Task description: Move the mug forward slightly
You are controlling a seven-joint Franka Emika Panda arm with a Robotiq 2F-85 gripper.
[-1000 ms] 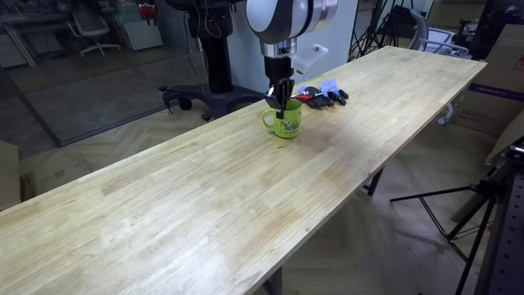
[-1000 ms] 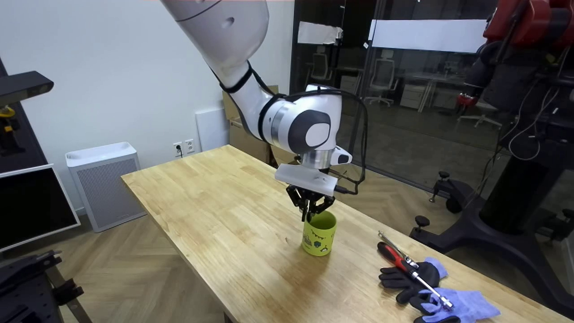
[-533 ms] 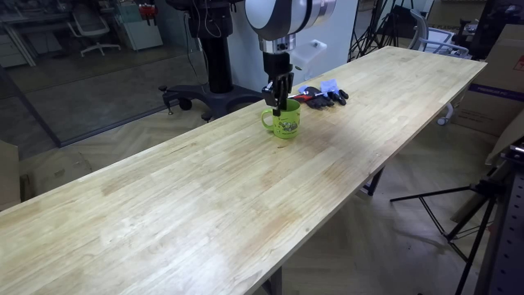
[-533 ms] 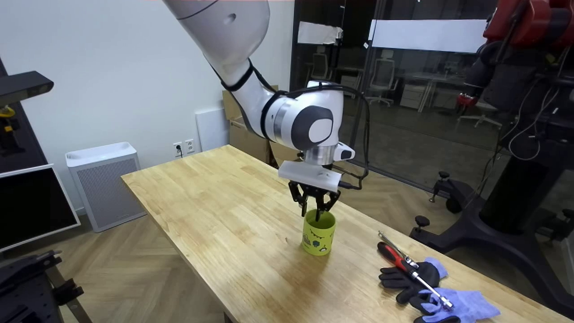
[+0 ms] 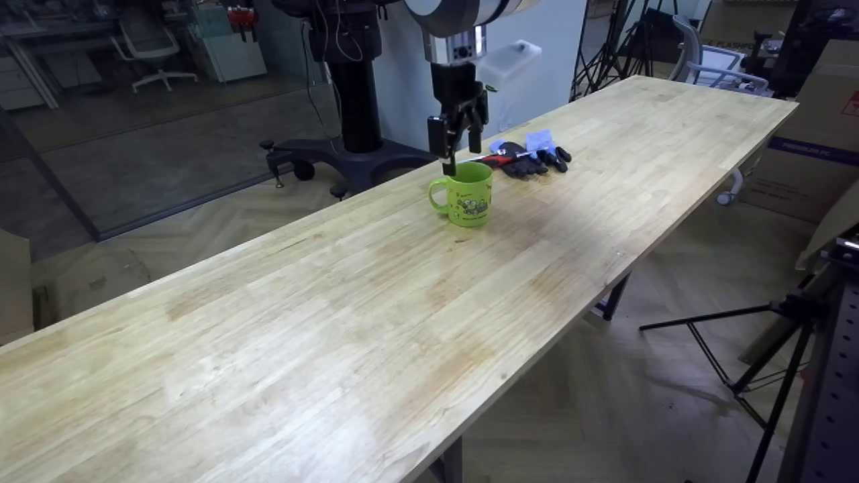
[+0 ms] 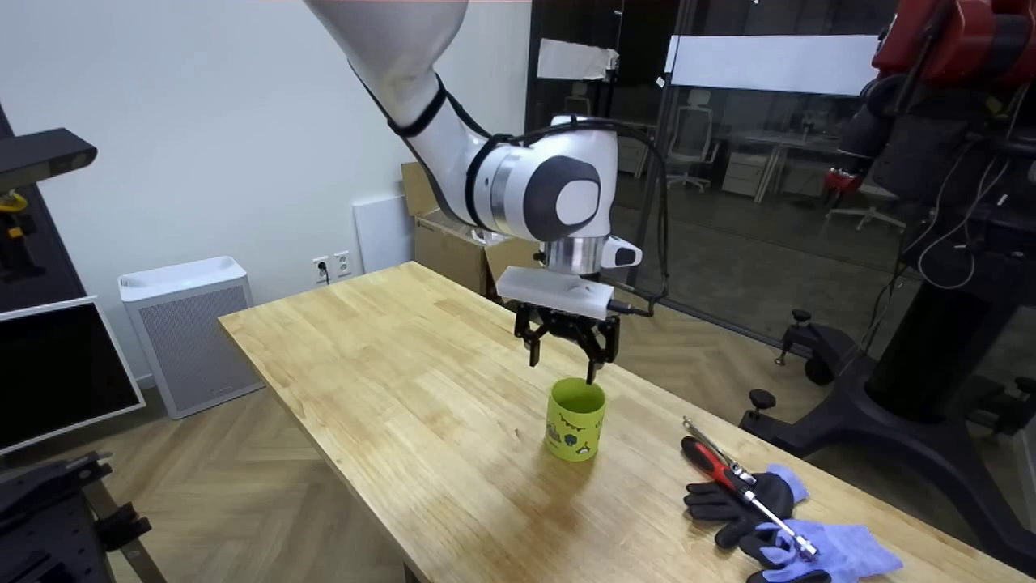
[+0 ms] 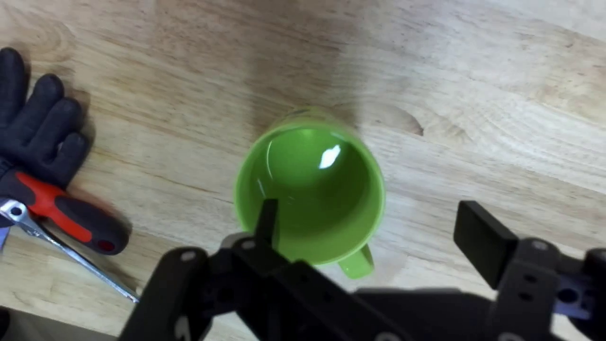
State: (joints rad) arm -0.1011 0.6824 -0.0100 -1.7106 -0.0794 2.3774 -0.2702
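Observation:
The lime-green mug (image 5: 472, 208) stands upright on the wooden table in both exterior views, its handle (image 5: 437, 196) toward the table's near-wall edge. My gripper (image 6: 562, 371) hangs just above the mug (image 6: 573, 433), jaws spread wide with nothing between them. From the wrist view, I look down into the mug (image 7: 312, 189); the fingers of my gripper (image 7: 369, 210) stand apart, one appearing over the mug's opening and the other off to the right over bare wood. The handle (image 7: 357, 264) points to the bottom of that view.
Black and blue work gloves (image 6: 842, 551) lie on the table beyond the mug, with a red-handled tool (image 6: 712, 463) and a metal ratchet on top. In the wrist view, the dark glove (image 7: 38, 123) sits left of the mug. A wheeled black stand (image 5: 356, 114) is beside the table edge.
My gripper was shut at the mug's rim a second ago; it has opened, let go of the rim and risen above the mug. The mug has barely shifted.

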